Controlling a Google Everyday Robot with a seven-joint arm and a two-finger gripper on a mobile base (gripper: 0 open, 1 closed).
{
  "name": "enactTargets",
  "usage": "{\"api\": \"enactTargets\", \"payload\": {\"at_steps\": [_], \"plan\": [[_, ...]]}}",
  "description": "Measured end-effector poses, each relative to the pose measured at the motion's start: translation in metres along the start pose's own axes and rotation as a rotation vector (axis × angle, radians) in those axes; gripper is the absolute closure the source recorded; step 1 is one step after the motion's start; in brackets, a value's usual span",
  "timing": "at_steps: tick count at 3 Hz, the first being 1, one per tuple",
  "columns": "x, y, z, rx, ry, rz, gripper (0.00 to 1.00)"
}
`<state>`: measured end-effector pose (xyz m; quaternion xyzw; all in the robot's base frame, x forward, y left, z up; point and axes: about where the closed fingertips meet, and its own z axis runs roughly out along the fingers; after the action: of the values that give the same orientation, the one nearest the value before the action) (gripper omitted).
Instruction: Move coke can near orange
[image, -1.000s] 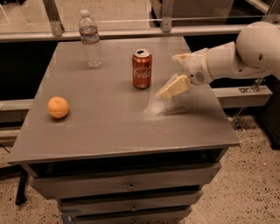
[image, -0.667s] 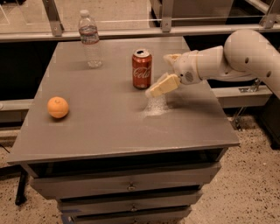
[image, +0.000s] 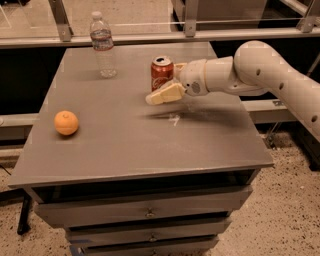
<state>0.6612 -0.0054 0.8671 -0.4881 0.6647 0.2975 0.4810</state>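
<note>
The coke can, red with a silver top, stands upright at the back middle of the grey table. My gripper reaches in from the right and is open at the can. Its near finger lies across the front of the can's base, and the far finger is at the can's back right, so the can stands between them. The orange sits on the table's left side, well apart from the can and the gripper.
A clear plastic water bottle stands at the table's back left. A railing with glass panels runs behind the table. Drawers sit below the table top. The white arm spans the table's right side.
My gripper has moved left from beside the can, and its fingers now stand on either side of it. The can, orange and bottle have not moved.
</note>
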Motion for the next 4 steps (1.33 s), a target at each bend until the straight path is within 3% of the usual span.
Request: {"api": "enactTargets", "payload": {"at_steps": [2, 3, 4], "plan": [[-0.023, 0.003, 0.016, -0.008, -0.076, 0.007, 0.64], [-0.046, 0.021, 0.022, -0.016, -0.144, 0.045, 0.87], [-0.064, 0.058, 0.045, -0.072, -0.196, 0.073, 1.00]]}}
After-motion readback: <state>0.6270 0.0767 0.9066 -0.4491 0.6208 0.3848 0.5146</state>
